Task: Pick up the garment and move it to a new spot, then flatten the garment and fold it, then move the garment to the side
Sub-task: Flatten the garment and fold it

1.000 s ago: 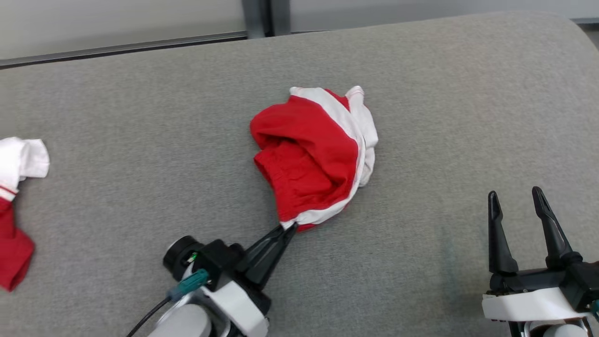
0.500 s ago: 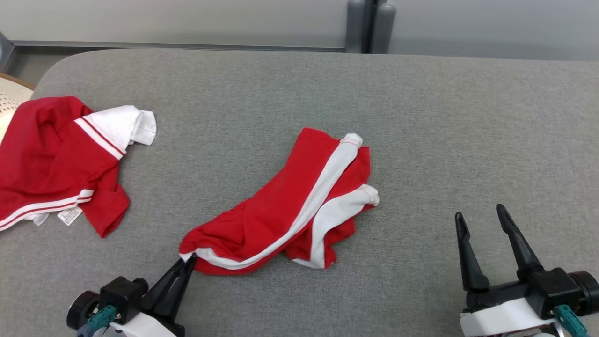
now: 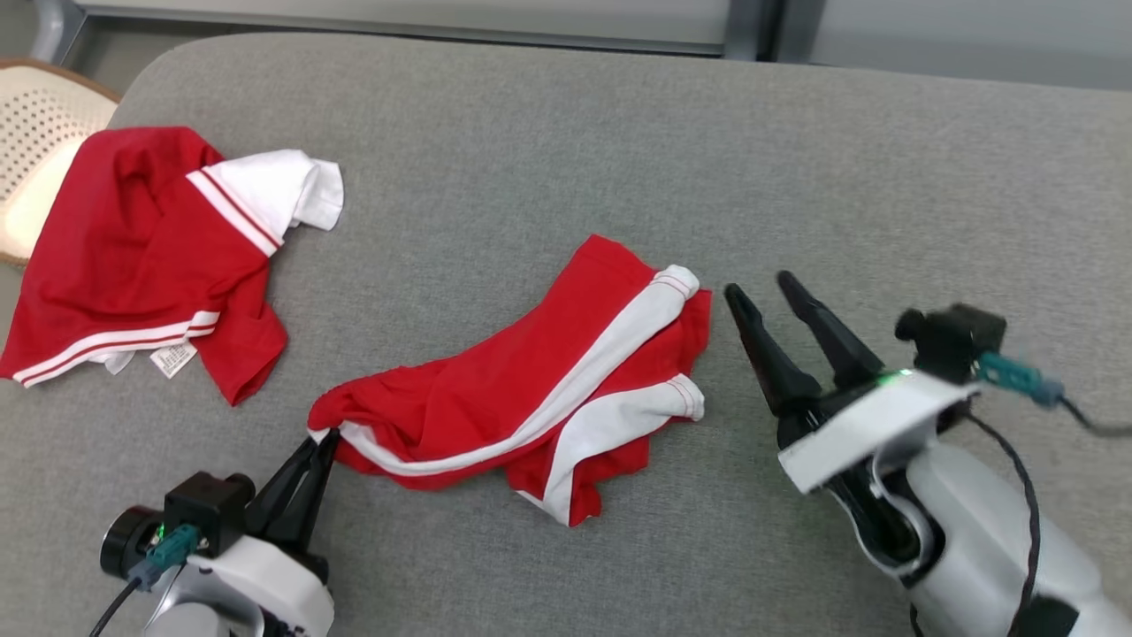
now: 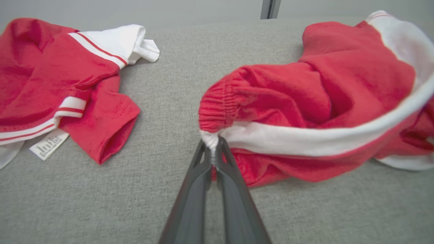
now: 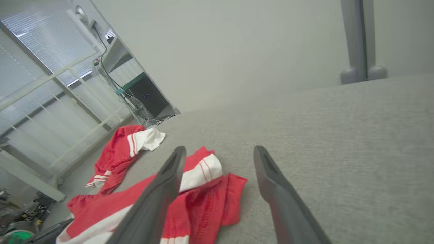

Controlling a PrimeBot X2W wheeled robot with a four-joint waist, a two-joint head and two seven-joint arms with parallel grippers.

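Left gripper [image 3: 325, 438]: two long dark fingers [image 3: 296, 495], tapering to narrow tips.
Right gripper [image 3: 756, 283]: the same dark tapered pair, matte grey-black.
Wrist shells [image 3: 862, 425]: glossy white with rounded edges, one behind each gripper.
Camera modules [image 3: 951, 334]: black and boxy, with a round barrel.
Plugs [image 3: 1017, 376]: teal, each trailing a thin black cable [image 3: 1028, 500].
Indicator light [image 3: 889, 379]: small and green, on the right shell's edge.
Forearm [image 3: 982, 548]: pale grey, smooth, rounded.

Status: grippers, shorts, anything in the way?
Left gripper shut on shorts waistband corner. Right gripper open, beside the leg hems, apart. Shorts rumpled, unfolded. Red shirt lies left, apart.
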